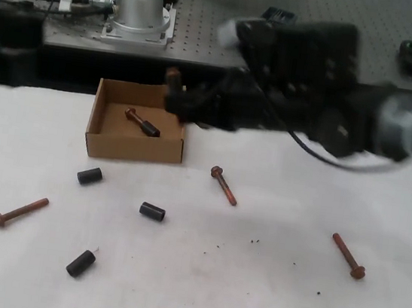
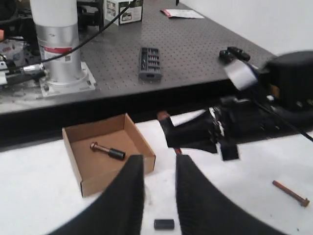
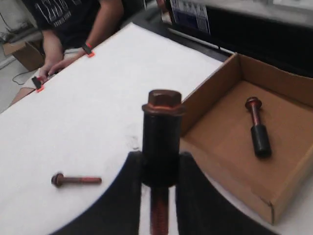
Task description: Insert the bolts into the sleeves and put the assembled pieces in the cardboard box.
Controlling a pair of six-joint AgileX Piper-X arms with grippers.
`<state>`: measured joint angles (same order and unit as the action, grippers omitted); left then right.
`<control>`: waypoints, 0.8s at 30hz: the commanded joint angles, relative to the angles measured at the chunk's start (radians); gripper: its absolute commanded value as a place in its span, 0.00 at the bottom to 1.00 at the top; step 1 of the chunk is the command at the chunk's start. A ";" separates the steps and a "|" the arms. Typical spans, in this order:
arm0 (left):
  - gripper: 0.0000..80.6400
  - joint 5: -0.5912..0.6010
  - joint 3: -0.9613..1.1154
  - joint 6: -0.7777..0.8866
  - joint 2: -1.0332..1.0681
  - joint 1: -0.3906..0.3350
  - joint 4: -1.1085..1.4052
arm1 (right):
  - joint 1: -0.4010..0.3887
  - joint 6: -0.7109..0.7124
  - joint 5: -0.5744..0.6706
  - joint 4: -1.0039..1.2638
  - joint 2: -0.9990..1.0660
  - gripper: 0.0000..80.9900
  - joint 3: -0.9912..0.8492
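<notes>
An assembled piece is held upright in the right tool, whose fingers are clenched on the black sleeve. The bolt's head is seated on the sleeve's top and the shank hangs out below, between the fingers. The cardboard box is seen just beside this tool, with one wall and corner closest, and the opening does not appear to be fully reached. A second finished piece is laid flat inside the box, farther from the tool. The left tool is kept released with nothing between its fingers, and the box lies ahead of it and to one side. Three loose sleeves and three loose bolts are scattered on the counter, apart from the right tool. If the grip were let go here, the piece would likely be dropped on the rim or outside the box. Since only the sleeve is gripped, the bolt could be shaken out should the piece be tipped over. The light box could also be shoved aside if its wall is struck by the fingers.
</notes>
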<state>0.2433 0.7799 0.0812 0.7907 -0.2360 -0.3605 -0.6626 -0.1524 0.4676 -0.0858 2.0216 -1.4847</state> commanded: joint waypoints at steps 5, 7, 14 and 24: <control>0.14 -0.023 0.010 -0.017 -0.062 0.003 -0.197 | 0.005 -0.065 -0.035 -0.256 0.192 0.05 -0.331; 0.14 -0.023 0.010 -0.017 -0.063 0.003 -0.216 | 0.005 -0.065 -0.064 -0.310 0.241 0.05 -0.415; 0.14 0.046 0.010 -0.005 -0.063 0.003 -0.291 | 0.005 -0.103 -0.098 -0.366 0.334 0.05 -0.546; 0.14 0.085 0.010 0.039 -0.144 0.003 -0.364 | 0.005 -0.109 -0.123 -0.371 0.382 0.05 -0.557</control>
<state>0.3205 0.7799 0.1054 0.6885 -0.2360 -0.7173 -0.6626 -0.2583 0.3441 -0.4603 2.4070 -2.0251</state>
